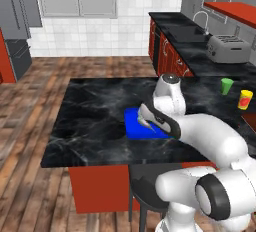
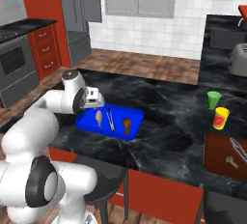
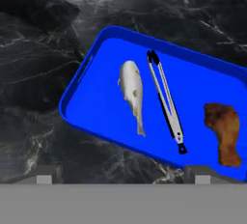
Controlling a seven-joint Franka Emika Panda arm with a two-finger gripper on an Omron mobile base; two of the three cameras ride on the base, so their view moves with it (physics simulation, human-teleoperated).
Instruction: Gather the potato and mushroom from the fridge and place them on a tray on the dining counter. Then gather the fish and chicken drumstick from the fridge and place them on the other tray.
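Note:
A bright blue tray [image 2: 87, 120] [image 1: 131, 122] [image 3: 96, 107] lies on the black marble dining counter [image 1: 90, 121] [image 2: 164, 121]. In it lie a silver fish [image 3: 132, 92] [image 2: 99, 117], metal tongs [image 3: 166, 103] [image 2: 110, 119] and a brown chicken drumstick [image 3: 224, 132] [image 2: 127, 125], side by side and apart. My gripper [image 3: 123, 177] [image 2: 96, 105] hovers above the tray's near-left part, open with nothing between its fingers. The grey fridge [image 1: 17, 23] [image 2: 79, 15] stands far back on the left, doors shut. The mushroom is on a brown tray at the right; the potato is out of view.
A green cup [image 2: 213, 99] [image 1: 227, 85] and a yellow-red can [image 2: 221, 118] [image 1: 245, 99] stand at the counter's right end. A dark stool [image 2: 103, 177] sits under the near edge. A toaster [image 1: 227, 48] and sink lie on the back counter, an oven [image 2: 17, 63] at left.

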